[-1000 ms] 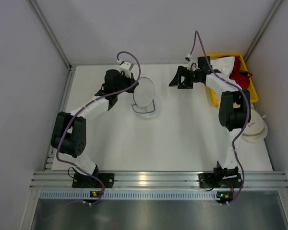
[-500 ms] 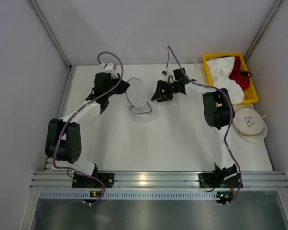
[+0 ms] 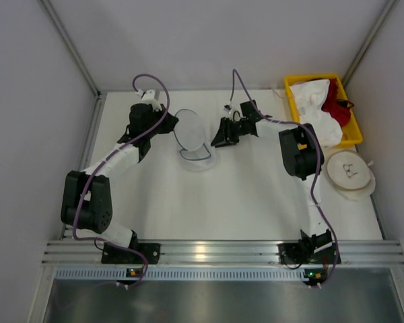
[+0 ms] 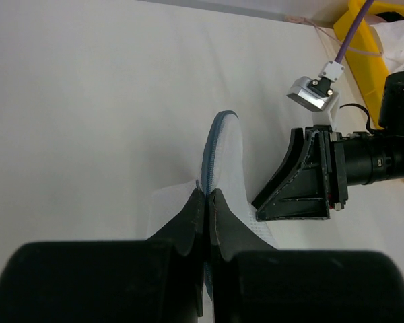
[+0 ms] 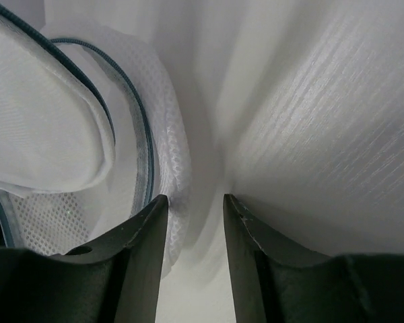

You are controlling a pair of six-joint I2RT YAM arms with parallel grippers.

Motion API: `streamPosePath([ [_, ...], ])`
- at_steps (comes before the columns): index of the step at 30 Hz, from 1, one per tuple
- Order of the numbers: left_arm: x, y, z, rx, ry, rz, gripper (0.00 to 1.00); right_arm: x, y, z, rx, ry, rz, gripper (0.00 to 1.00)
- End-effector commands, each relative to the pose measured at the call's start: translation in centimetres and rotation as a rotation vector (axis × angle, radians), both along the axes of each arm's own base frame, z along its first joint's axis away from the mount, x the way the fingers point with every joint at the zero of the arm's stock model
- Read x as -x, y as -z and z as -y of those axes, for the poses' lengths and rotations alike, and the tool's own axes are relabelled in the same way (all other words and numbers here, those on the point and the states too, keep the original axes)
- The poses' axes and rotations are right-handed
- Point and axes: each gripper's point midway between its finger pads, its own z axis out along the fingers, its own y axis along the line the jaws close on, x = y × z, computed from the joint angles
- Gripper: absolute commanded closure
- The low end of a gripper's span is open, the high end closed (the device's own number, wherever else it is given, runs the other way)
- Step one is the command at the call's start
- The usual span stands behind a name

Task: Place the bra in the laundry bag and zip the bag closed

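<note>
Where the overhead view looks down on the white table [image 3: 256, 195], the bra [image 3: 315, 101] lies in a yellow bin [image 3: 355, 134] at the upper right of the frame, heaped beside a red garment [image 3: 337, 108]. A cream round pouch [image 3: 350, 173] sits just below the bin. The laundry bag [image 3: 192, 131] is upper centre, well apart from the bra, with one mesh flap lifted and the other flat on the table. The left gripper [image 3: 168, 124] meets the bag's left edge. The right gripper [image 3: 215, 140] sits just to the bag's right.

In the left wrist view, the two black fingers are pressed together at lower centre, pinching the bag's dark-rimmed edge between their tips. The mesh rises from that pinch toward mid-frame. The right gripper's black fingers point at the bag from the right side of the frame, low over the table.

In the right wrist view, the fingers [image 5: 145, 235] stand partly apart at the bottom, with bare table in the gap. They hold nothing. The bag fills the left half of the frame, and its mesh edge lies against the inner side of the left-hand finger.
</note>
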Motion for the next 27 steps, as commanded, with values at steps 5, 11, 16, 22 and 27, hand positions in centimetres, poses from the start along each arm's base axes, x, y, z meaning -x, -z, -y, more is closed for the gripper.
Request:
streamPosePath([
  [5,-1.0,-3.2,-1.5,0.036,-0.065,0.077,1.00,0.8,2.0,-1.3,0.004,-0.023,-0.028,0.63],
  [11,-1.4,-2.5,-2.2,0.028,-0.089,0.065,1.00,0.7,1.8,-2.7,-0.024,-0.041,-0.028,0.46],
  [16,-2.1,-2.3,-3.6,0.025,-0.142,0.058,1.00,0.3,1.9,-2.8,-0.019,-0.028,-0.025,1.00],
  [22,-3.7,-2.0,-7.3,0.040,-0.344,0.046,1.00,-2.9,-0.3,2.0,-0.001,0.161,0.008,1.00],
  [27,-4.0,-0.5,-8.0,0.088,-0.413,0.002,0.93,-5.1,-2.5,6.7,-0.033,0.366,0.086,1.00],
])
